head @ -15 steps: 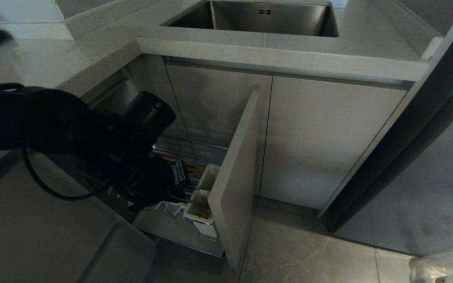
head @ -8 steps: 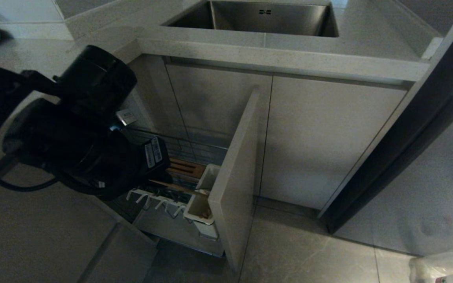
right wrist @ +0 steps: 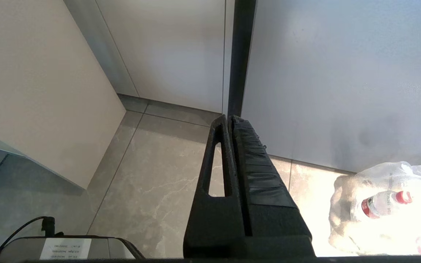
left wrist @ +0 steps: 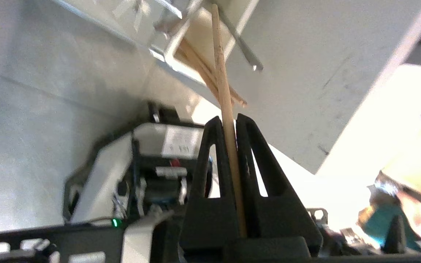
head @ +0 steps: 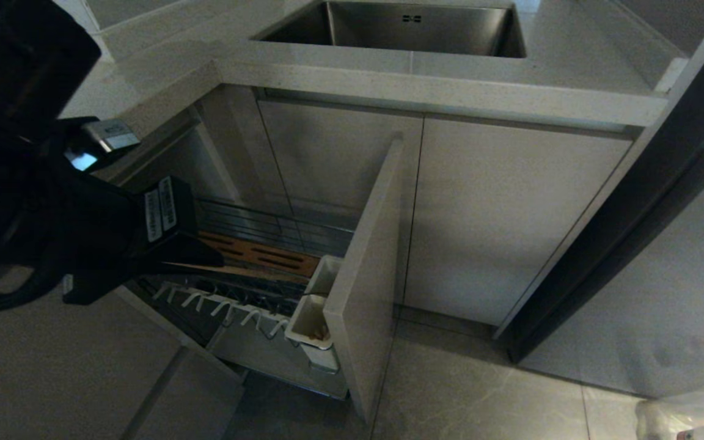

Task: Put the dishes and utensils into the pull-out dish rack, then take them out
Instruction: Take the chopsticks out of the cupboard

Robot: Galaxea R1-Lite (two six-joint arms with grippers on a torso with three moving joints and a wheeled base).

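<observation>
One chopstick (left wrist: 227, 109) is pinched between my left gripper (left wrist: 227, 122) fingers, lifted over the pull-out rack (head: 248, 287), its far end toward the white utensil cup (head: 310, 322) at the front corner. My right gripper (right wrist: 229, 120) hangs pressed together.

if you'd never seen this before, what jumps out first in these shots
The black left gripper, at the left of the head view above the pull-out dark wire dish rack, is shut on one long tan wooden chopstick. That stick's far end reaches toward the white rectangular utensil cup by the beige door front. The right gripper hangs shut over the floor.
</observation>
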